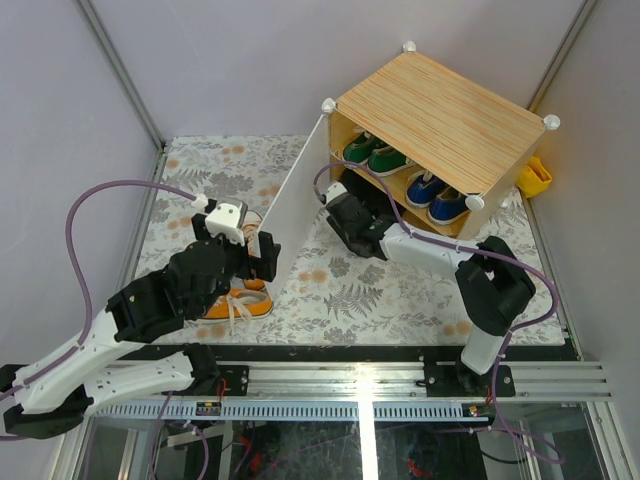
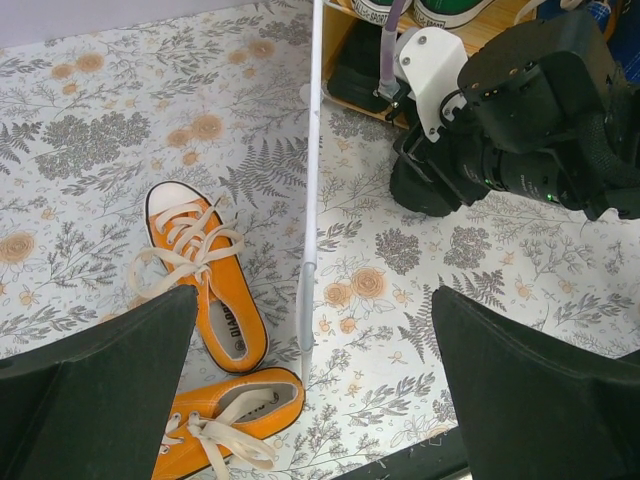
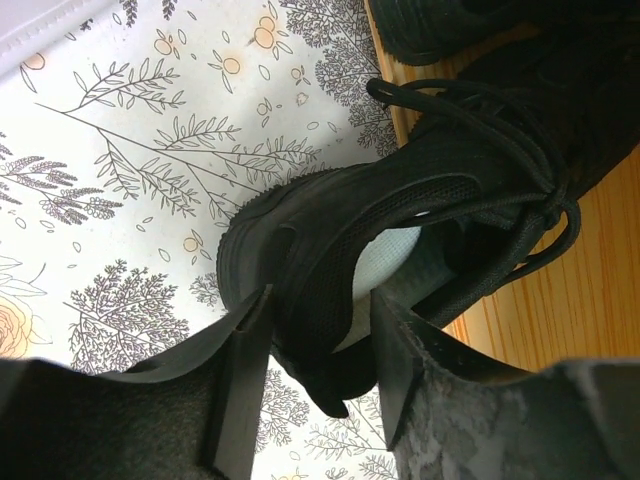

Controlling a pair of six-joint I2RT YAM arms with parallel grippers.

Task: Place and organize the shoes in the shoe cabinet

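The shoe cabinet [image 1: 440, 110] stands at the back right with its white door [image 1: 300, 195] swung open. Green shoes [image 1: 375, 153] and blue shoes [image 1: 437, 195] sit on its upper shelf. My right gripper [image 3: 322, 305] is closing on the heel wall of a black shoe [image 3: 400, 190], one finger outside and one inside; the shoe's front rests on the lower wooden shelf [image 3: 540, 290]. Another black shoe [image 3: 440, 30] lies deeper on that shelf. Two orange shoes [image 2: 205, 290] lie on the floral mat left of the door. My left gripper [image 2: 315, 300] hangs open above the door's edge [image 2: 313, 150], holding nothing.
The right arm [image 2: 540, 120] reaches into the cabinet's lower opening. A yellow object [image 1: 533, 177] sits beside the cabinet's right side. White walls and metal posts close in the mat at the back and sides.
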